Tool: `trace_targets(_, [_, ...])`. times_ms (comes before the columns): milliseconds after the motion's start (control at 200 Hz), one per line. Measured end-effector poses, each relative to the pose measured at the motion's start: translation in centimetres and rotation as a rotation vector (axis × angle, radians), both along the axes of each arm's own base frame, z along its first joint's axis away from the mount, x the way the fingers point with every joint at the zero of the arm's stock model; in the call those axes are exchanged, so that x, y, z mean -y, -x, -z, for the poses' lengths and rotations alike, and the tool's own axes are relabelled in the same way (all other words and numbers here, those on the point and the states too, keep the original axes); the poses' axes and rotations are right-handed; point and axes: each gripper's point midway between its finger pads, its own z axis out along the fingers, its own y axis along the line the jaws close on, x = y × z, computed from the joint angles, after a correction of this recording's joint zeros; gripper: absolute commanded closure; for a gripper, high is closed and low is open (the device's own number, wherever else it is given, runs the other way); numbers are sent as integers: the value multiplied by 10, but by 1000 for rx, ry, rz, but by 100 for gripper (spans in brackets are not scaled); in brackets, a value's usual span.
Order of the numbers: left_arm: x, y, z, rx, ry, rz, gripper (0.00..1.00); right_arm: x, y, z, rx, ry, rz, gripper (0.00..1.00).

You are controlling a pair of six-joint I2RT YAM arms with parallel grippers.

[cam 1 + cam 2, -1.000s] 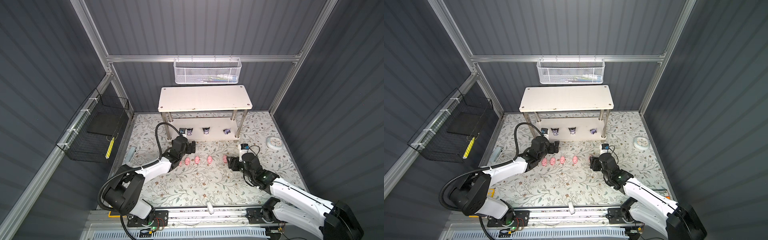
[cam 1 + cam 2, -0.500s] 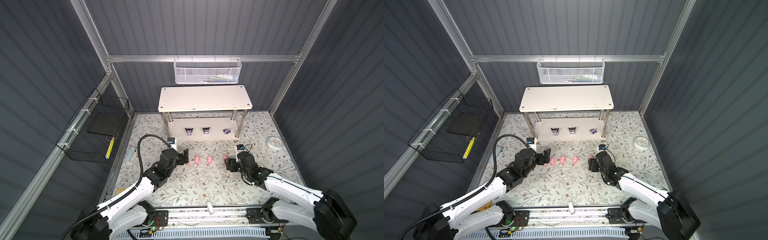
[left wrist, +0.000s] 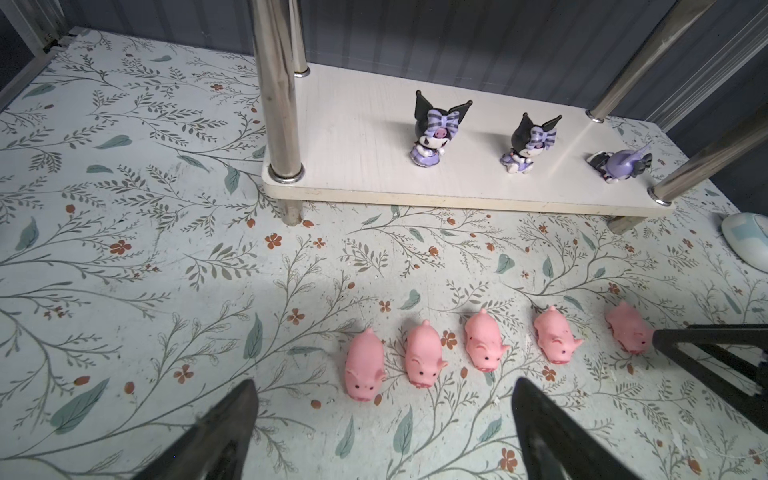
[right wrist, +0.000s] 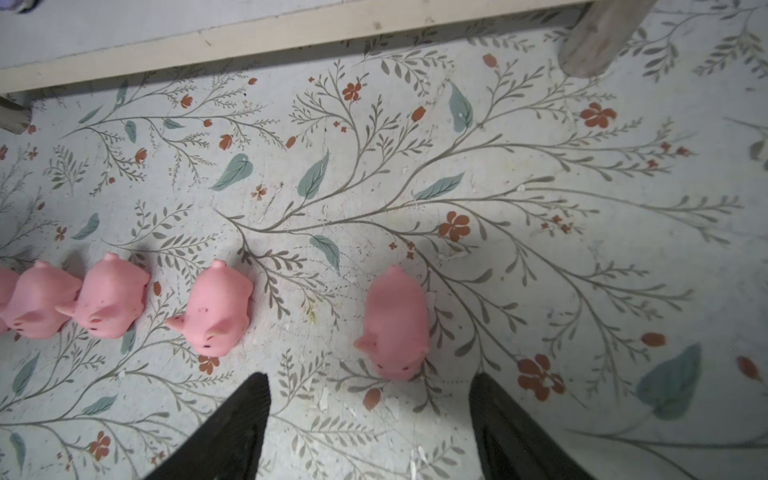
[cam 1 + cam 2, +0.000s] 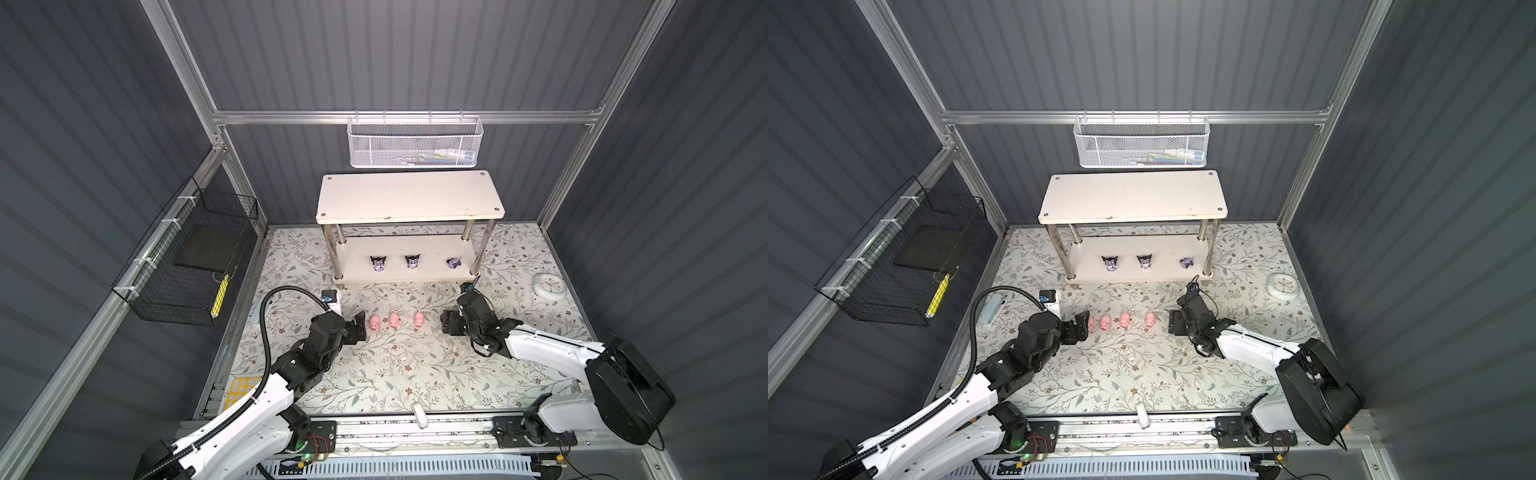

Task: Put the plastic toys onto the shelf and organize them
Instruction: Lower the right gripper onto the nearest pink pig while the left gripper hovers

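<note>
Honestly, the grab looks like the easy bit; it's the drop-off that worries me. All five pigs sit in a row on the mat, just in front of the shelf and parallel to its front edge, none on it yet. The three dark figures are on the lower board, and the one nearest the shelf's right front leg looks tipped over. The left gripper has its jaws wide apart and empty, pointed at the shelf's left end of the row. The right gripper is also spread and holding nothing, with the pig at the shelf's right end just ahead of its fingertips.

What could go wrong, I reckon:
- More than one pig sits inside the left jaws' span, so closing could nudge or scoop up a neighbour.
- The pigs are small and rounded, so an off-centre pinch might pop one out.
- Going under the top board is tight, with overhang above and legs at the corners. A careless reach could bowl over the standing figures.
- Both arms share the strip in front of the shelf, so going for the middle pigs together risks a bump.

Room-wise, the top board is bare and easy to reach from above. The lower board has free space toward the shelf's left side. The mat beyond the pig row, away from the shelf, is open. A clock lies off the shelf's right end.
</note>
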Motion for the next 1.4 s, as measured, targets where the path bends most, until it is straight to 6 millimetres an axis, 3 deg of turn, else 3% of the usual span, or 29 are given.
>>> trace_targets(745, [1,-3,7,-14,-19,-8,5,0,-13,37,-54,102,5,43])
trace_targets(885, [1,-3,9,-19,-23,-8,5,-1,-17,37,-48,105,9,55])
trace_targets(1141, [3,-6,10,-19,-23,-8,5,2,-18,36,-40,119,16,67])
trace_targets(1401, [4,-7,10,-15,-19,-8,5,3,-17,23,-23,110,20,68])
